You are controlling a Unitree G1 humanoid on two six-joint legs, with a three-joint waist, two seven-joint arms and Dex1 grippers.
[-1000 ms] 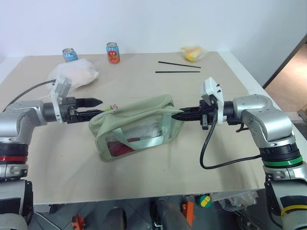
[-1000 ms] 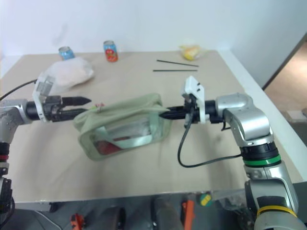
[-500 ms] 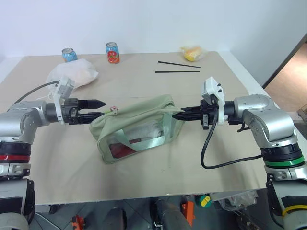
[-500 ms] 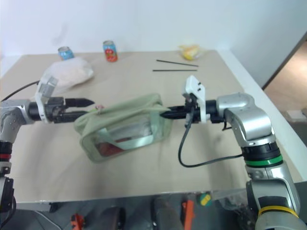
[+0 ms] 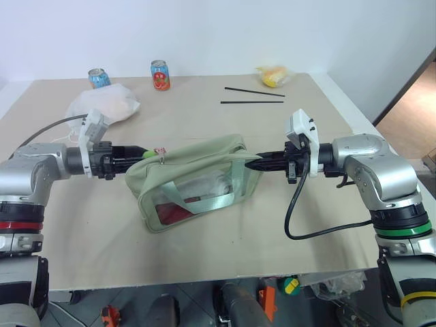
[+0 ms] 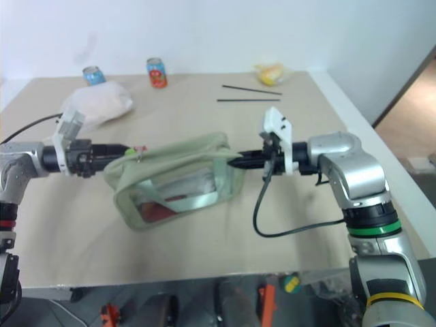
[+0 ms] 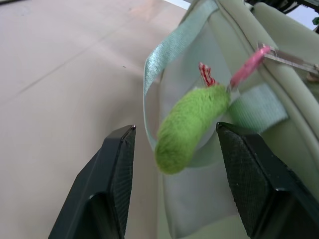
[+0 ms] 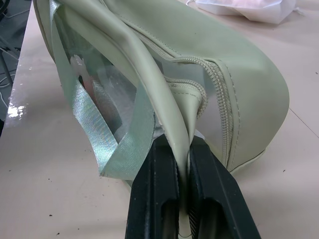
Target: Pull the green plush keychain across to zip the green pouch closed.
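The green pouch (image 5: 197, 180) hangs just above the table between my two grippers, its clear window showing red contents. My right gripper (image 5: 251, 163) is shut on the pouch's right end, pinching the fabric edge (image 8: 175, 124) beside the zipper. At the pouch's left end the green plush keychain (image 7: 192, 127) dangles from a pink cord on the zip pull. My left gripper (image 5: 139, 154) points at that end, its fingers (image 7: 117, 164) standing apart on either side of the plush, with a gap still showing on one side.
At the back left lie a white crinkly bag (image 5: 105, 103), a blue can (image 5: 99, 77) and a red can (image 5: 160, 75). Two black sticks (image 5: 253, 97) and a yellow packet (image 5: 274, 75) lie at the back right. The table's front edge (image 5: 204, 278) runs below the pouch, with bare table between them.
The left gripper's fingers have drawn closer together around the plush keychain. The right gripper and the pouch have kept still.
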